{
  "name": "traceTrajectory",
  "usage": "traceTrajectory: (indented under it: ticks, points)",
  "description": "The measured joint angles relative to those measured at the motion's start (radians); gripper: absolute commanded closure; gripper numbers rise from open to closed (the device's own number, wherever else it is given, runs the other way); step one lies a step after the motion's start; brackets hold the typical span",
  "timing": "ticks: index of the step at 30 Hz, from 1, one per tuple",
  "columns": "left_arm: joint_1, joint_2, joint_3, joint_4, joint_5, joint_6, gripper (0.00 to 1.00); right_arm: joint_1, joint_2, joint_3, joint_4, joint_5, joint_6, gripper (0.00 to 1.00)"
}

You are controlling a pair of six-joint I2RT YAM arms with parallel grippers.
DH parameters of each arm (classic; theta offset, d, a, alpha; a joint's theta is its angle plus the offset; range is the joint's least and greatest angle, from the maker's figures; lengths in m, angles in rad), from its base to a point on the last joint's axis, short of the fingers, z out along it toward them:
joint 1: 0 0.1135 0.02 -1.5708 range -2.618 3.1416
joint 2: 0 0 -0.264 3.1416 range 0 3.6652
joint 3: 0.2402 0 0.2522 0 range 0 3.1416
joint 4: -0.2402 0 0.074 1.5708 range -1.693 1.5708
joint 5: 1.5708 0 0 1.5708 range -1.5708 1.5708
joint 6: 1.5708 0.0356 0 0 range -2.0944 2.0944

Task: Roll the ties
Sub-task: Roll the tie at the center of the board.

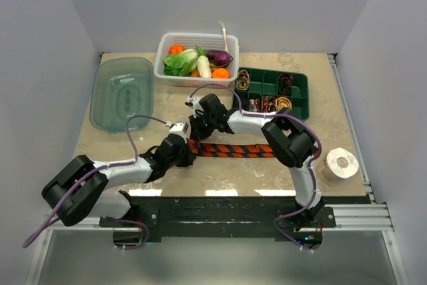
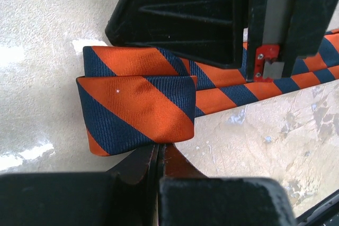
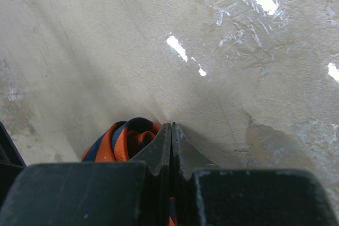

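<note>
The left end effector sits low over the bench, a pale stone-look surface with mottled, scuffed patches. Its two black, matte fingers are pressed fully together, the tips meeting at the near edge of the striped necktie; I cannot tell whether they pinch that edge or only touch it. The necktie is a finely ribbed woven fabric with broad diagonal stripes in orange and dark navy. Its end is folded back on itself into a flat, squarish double layer right in front of those tips, and the rest runs as a narrow band across the bench toward the right arm.

The right end effector comes down on the same end from the far side. Its wedge-shaped black fingers are closed with no gap, a sliver of striped cloth shows between them, and a soft loop of the tie bulges out beside one finger.

To the right, near the bench edge, stands a white paper roll. Farther back lies a dark green compartment tray holding small coiled ties in brown tones. At the far left is a translucent teal plastic tub with rounded corners. At the back stands a white slotted plastic basket of vegetables.
</note>
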Motion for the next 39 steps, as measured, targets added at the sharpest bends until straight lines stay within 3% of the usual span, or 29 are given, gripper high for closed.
traceTrajectory:
  ticks: [10,18,30,34,39]
  points:
    - [0.0,0.006,0.01,-0.009,0.015,0.0,1.0,0.006,0.0,0.019,-0.039,0.013,-0.013,1.0]
    - [0.0,-0.159,-0.055,-0.124,0.024,0.001,1.0,0.011,0.021,0.1,-0.092,0.058,-0.013,1.0]
    - [-0.019,-0.136,-0.069,-0.085,0.068,0.0,1.0,0.008,0.035,0.113,-0.121,0.111,-0.01,1.0]
    - [-0.019,-0.208,-0.075,-0.138,0.059,0.0,1.0,0.002,0.008,0.098,-0.148,0.159,-0.012,1.0]
    - [-0.018,-0.334,-0.026,-0.243,0.035,0.007,0.89,-0.01,-0.076,0.082,-0.179,0.205,-0.014,1.0]
